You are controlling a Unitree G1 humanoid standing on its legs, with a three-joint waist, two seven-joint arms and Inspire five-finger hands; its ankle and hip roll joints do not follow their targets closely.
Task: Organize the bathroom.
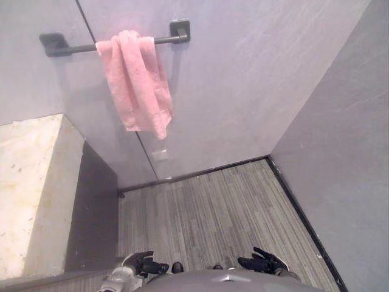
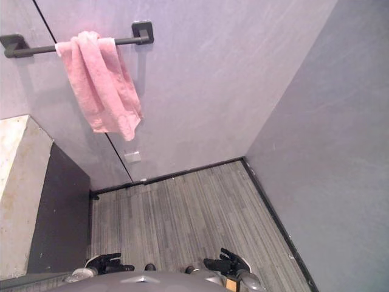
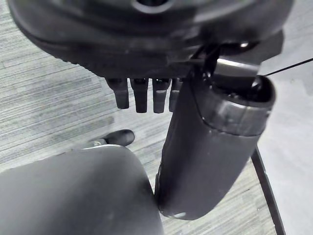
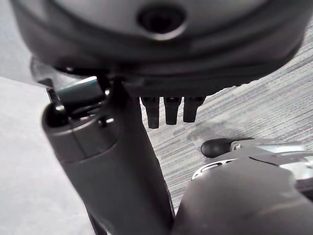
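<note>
- The pink towel [image 1: 137,82] hangs bunched and lopsided over the dark bar [image 1: 165,40] on the grey wall; judging by that, straightening is not yet done.
- The left hand [image 1: 144,264] and right hand [image 1: 262,263] hang low over the floor, fingers straight and relaxed, holding nothing.
- The towel looks soft terry; the counter [image 1: 30,182] is pale mottled stone; the floor [image 1: 213,207] is striped grey.

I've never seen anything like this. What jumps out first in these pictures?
A pink towel hangs bunched over a dark bar on the grey wall, the one spot of colour. Left of it stands a pale stone counter. Low down, over the striped floor, the left hand and right hand hang open, holding nothing.
</note>
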